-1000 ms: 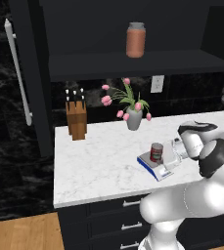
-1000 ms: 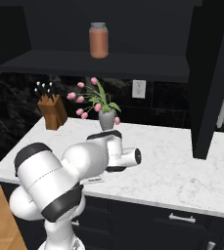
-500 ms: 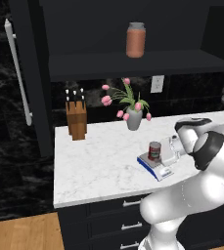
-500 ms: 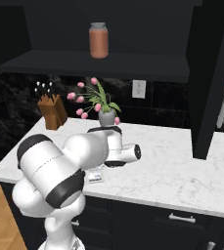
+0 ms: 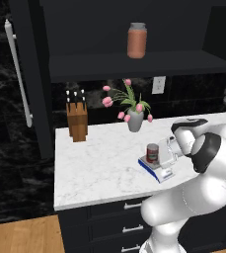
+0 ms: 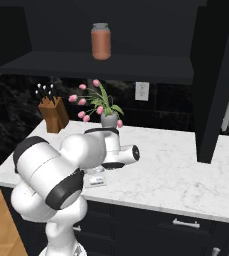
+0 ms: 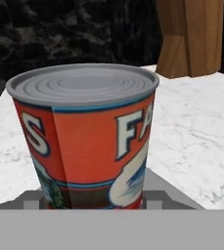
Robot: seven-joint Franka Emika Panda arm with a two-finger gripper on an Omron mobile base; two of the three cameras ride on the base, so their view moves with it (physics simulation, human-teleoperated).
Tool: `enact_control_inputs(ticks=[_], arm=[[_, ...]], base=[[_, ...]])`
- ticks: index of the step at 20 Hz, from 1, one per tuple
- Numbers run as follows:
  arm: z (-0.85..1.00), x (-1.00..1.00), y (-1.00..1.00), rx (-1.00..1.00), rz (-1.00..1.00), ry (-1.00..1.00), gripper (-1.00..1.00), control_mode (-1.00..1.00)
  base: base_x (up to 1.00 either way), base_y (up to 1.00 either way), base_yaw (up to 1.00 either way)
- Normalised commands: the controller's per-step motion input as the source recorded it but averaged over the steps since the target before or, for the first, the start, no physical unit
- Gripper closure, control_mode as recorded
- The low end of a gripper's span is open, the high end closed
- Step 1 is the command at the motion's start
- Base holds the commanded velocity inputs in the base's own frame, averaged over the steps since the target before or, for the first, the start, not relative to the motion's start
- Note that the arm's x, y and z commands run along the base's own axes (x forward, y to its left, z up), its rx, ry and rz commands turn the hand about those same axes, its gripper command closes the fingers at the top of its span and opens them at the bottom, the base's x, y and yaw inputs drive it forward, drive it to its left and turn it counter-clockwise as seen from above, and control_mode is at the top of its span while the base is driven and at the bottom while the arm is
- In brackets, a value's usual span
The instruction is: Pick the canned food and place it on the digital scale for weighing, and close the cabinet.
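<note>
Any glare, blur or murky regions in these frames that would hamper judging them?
Left base view: cabinet nearly black, panels hard to separate; can on the scale reads clearly. Right base view: the arm covers most of the scale. Hand view: can looms large, label blocky; no glare.

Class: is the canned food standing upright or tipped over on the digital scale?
Upright: the canned food stands on its base on the digital scale, flat lid facing up.
</note>
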Motion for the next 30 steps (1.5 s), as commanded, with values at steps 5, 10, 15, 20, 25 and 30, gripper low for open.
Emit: enact_control_inputs(ticks=[5, 10, 15, 20, 25, 30], arm=[[-0.02, 0.00, -0.04, 0.00, 0.00, 0.00, -1.00, -1.00], [0.00, -0.21, -0.19, 0.01, 0.00, -0.08, -1.00, -1.00], [0.03, -0.17, -0.21, 0.02, 0.00, -0.15, -1.00, -1.00], [0.57, -0.40, -0.25, 0.01, 0.00, -0.52, -1.00, -1.00], [0.89, -0.60, -0.45, 0.07, 0.00, -0.62, -1.00, -1.00], [1.00, -0.66, -0.63, 0.16, 0.00, -0.57, -1.00, -1.00]], base=[[0.00, 0.00, 0.00], [0.00, 0.00, 0.00], [0.00, 0.00, 0.00], [0.00, 0.00, 0.00], [0.00, 0.00, 0.00], [0.00, 0.00, 0.00]])
